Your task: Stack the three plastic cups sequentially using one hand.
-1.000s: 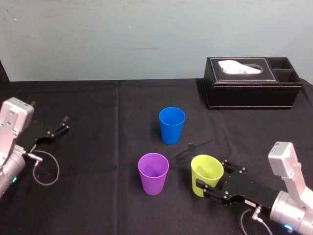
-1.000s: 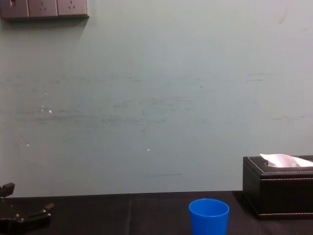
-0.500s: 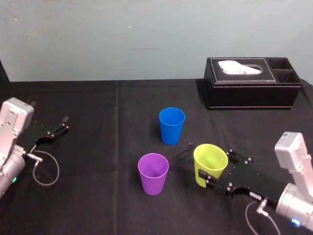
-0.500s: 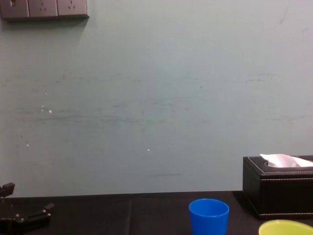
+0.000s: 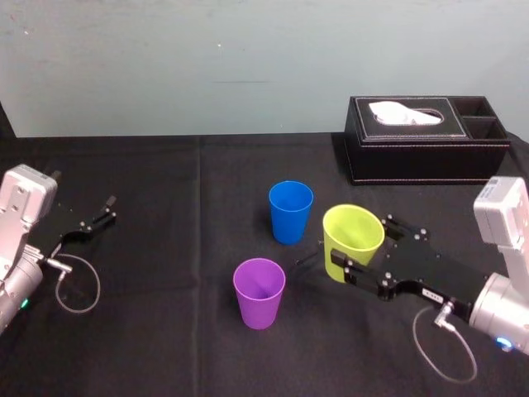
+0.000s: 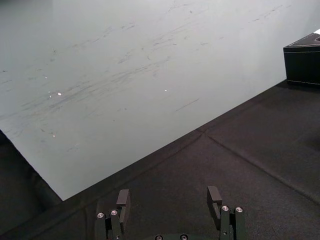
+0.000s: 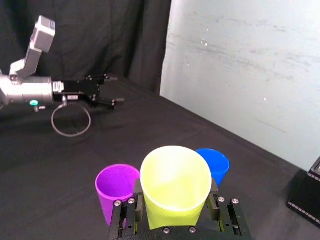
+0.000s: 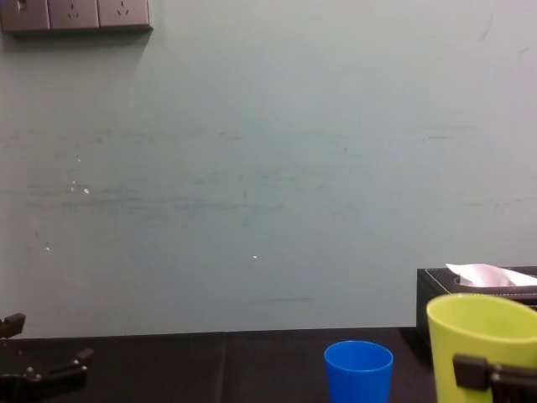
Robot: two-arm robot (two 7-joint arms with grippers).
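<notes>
The right pincer [image 5: 359,241] grips the yellow-green cup [image 5: 353,240] by its sides, one finger on each side of the wall. In the head view the cup sits just right of the blue cup [image 5: 291,212], and behind and to the right of the purple cup [image 5: 259,292]. Both of those stand upright, mouth up, on the black worktop [image 5: 165,331].

The chest view adds height. The yellow-green cup [image 8: 482,344] has its rim clearly above the rim of the blue cup [image 8: 358,369], and it covers part of the black tissue box [image 8: 424,311]. A dark pincer finger [image 8: 474,369] crosses its wall.

The right wrist view looks down into the held cup [image 7: 175,185], with the purple cup [image 7: 117,187] and the blue cup [image 7: 215,162] showing past it on either side. The cup's base and the worktop under it are hidden here.

The left pincer [image 5: 107,208] rests low at the worktop's left side, well apart from all three cups. Its own wrist view shows the left pincer [image 6: 168,200] spread wide with only bare cloth between the fingers. The tissue box [image 5: 426,153] stands at the worktop's far right.
</notes>
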